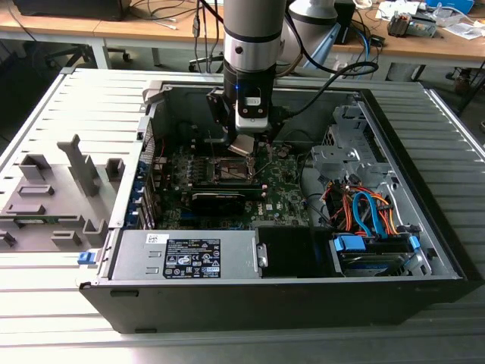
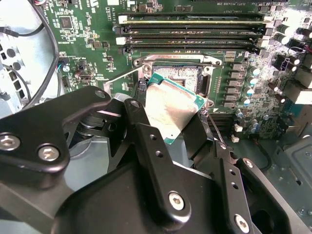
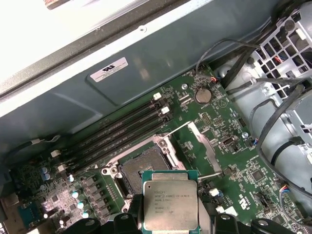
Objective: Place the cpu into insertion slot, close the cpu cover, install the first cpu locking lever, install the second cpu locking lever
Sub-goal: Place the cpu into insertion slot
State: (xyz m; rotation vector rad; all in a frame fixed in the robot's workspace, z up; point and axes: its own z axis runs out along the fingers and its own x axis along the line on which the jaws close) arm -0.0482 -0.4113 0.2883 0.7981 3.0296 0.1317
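arm (image 1: 254, 38): upright, wrist pointing straight down.
gripper (image 1: 242, 142): black fingers (image 2: 140, 119) clamped on opposite edges of the cpu (image 2: 171, 109), which sits tilted between the fingertips, below the wrist.

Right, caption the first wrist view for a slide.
Pincer gripping the cpu just short of the uncovered insertion slot, cpu cover swung open.

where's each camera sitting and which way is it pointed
Exterior view: off the arm, outside and above the open computer case, looking down into it; shows the arm and its pincer holding the cpu.
First wrist view: on the arm, looking down at the motherboard and insertion slot; the pincer grips the cpu.
Second wrist view: on the arm behind the pincer, looking along its black fingers to the cpu.
Both wrist views share the gripped cpu and the insertion slot.
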